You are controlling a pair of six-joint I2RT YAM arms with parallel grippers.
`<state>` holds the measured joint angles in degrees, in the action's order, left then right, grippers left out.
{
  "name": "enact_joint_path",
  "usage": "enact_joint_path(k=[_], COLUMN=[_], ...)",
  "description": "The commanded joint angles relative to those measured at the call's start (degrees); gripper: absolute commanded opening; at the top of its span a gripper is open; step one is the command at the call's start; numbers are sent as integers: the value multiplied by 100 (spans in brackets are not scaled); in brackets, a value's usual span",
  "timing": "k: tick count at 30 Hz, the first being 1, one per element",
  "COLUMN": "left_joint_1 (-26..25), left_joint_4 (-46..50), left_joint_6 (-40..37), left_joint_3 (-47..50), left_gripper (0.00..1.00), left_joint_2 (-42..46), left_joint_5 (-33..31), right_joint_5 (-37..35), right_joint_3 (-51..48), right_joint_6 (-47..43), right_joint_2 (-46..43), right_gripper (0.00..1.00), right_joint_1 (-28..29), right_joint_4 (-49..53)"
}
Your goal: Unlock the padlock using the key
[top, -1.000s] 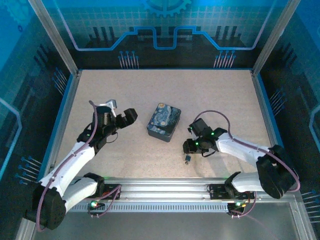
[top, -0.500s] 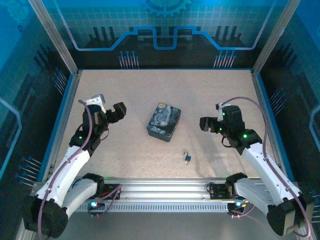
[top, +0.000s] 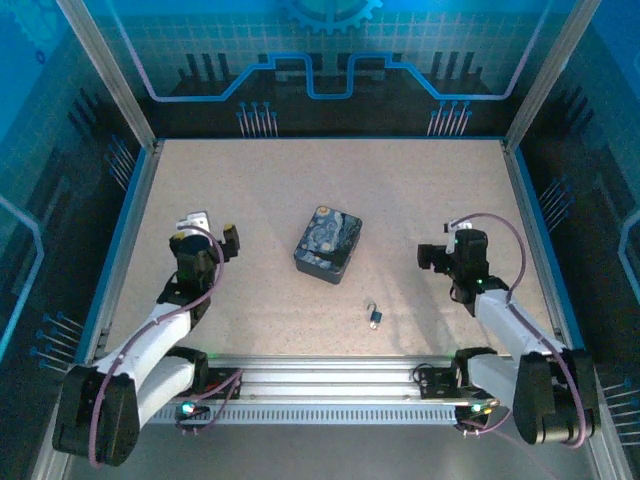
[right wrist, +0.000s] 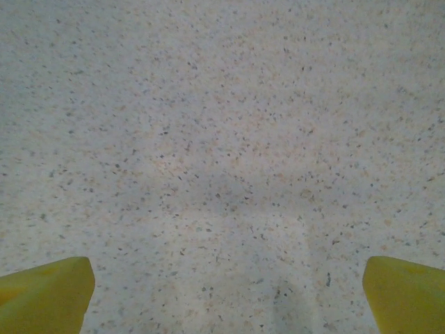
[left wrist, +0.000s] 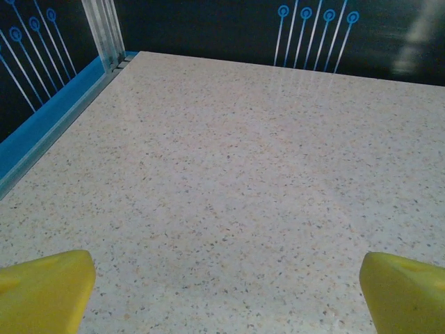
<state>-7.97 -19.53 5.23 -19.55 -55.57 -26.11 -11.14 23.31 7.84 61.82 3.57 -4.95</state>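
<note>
Padlock (top: 373, 316) lies near the tin (top: 328, 244), at its front right. I see left gripper (left wrist: 222, 296) left of the tin and right gripper (right wrist: 222, 296) right of it, both with jaws wide apart and empty.

Lab cell — aluminium frame (top: 108, 75), printed walls (top: 330, 40)

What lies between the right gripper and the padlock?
In the top external view, just bare speckled tabletop: nothing stands between the right gripper and the padlock.

padlock (top: 374, 317) too small for detail, key indistinguishable from it, yellow fingertips (left wrist: 43, 291) cropped by wrist views' bottom corners
</note>
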Motion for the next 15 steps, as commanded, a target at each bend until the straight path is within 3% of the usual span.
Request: enact_joint_path(k=[1,8,12,15], left_joint_1=[220,489,544,629], left_joint_4=[-666,-1605,-2294,-2564], left_joint_6=[-12,198,73,-129], left_joint_3=[197,271,257,173], left_gripper=[99,99,99,99], left_joint_2=[-301,-1267,-1691,-1940], left_joint_5=[252,1186,1375,1536], right_joint_5=[116,337,316,365], right_joint_3=[-213,13,-17,-394], right_joint_6=[-36,-222,-616,-686], right_joint_2=[377,1252,1461,1883], right_gripper=[100,100,100,100], right_joint_1=[-95,-41,15,12], right_joint_4=[-1704,-2781,-3205,-4297])
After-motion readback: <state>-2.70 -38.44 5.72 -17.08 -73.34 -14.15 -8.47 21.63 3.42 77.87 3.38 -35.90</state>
